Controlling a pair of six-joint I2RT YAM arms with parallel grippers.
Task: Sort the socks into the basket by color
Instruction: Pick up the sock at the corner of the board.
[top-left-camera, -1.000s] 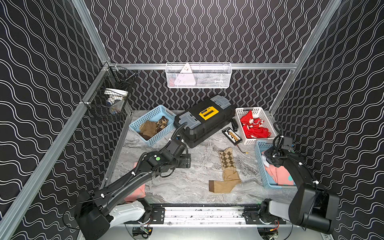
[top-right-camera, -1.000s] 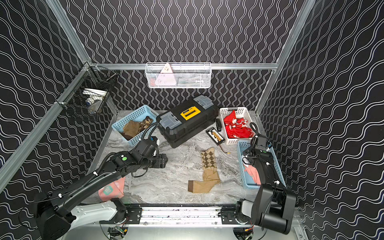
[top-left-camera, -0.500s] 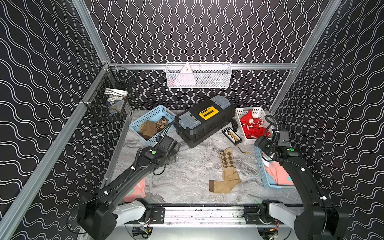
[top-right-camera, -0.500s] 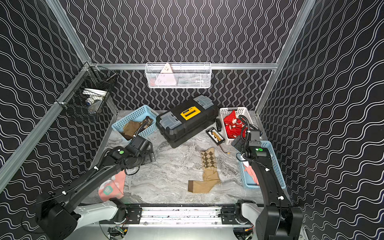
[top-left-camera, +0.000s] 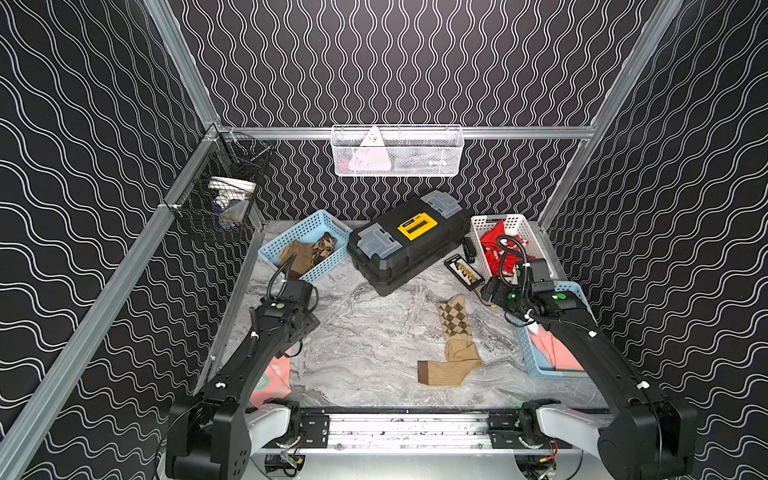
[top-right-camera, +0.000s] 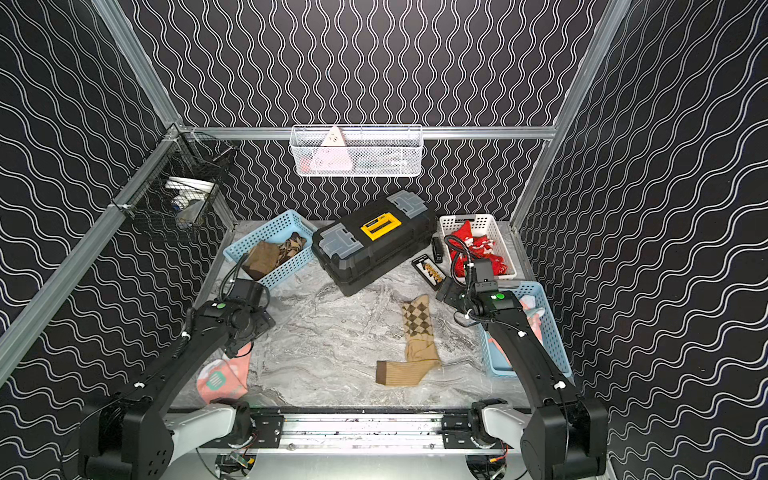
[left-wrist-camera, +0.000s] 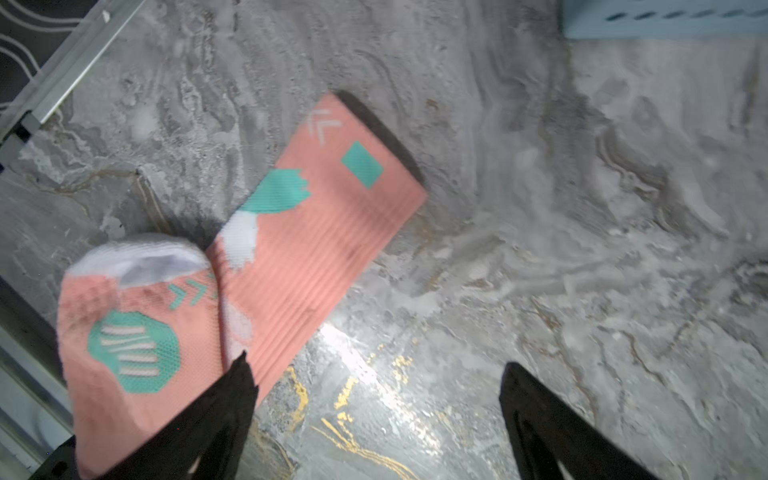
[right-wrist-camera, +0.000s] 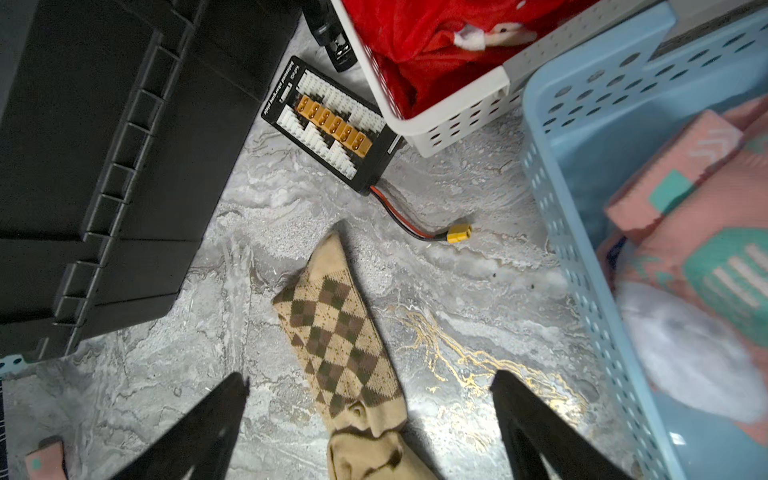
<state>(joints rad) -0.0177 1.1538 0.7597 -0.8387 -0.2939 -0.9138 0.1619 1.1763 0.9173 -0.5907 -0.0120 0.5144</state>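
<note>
Both grippers are empty right now. The left gripper (left-wrist-camera: 376, 363) is spread wide with nothing in it. The salmon-pink fabric sock with teal marks (left-wrist-camera: 328, 232) lies flat on the grey marbled desk (left-wrist-camera: 540, 208) just ahead of it, off toward one finger rather than centred between the two. The right gripper (right-wrist-camera: 370, 376) is spread wide too and holds nothing, and the tan-brown argyle sock (right-wrist-camera: 336, 332) runs straight out ahead from between its fingers. Just beside that gripper sits the light-blue plastic basket (right-wrist-camera: 552, 137) with pink socks already in it.

We reckon both socks are light, floppy and grippy enough, nothing fragile, but they'll dangle and drag. We'd pinch the argyle one at its bunched heel fold and the pink one where it doubles over, since flat fabric is hard to get under.
</note>
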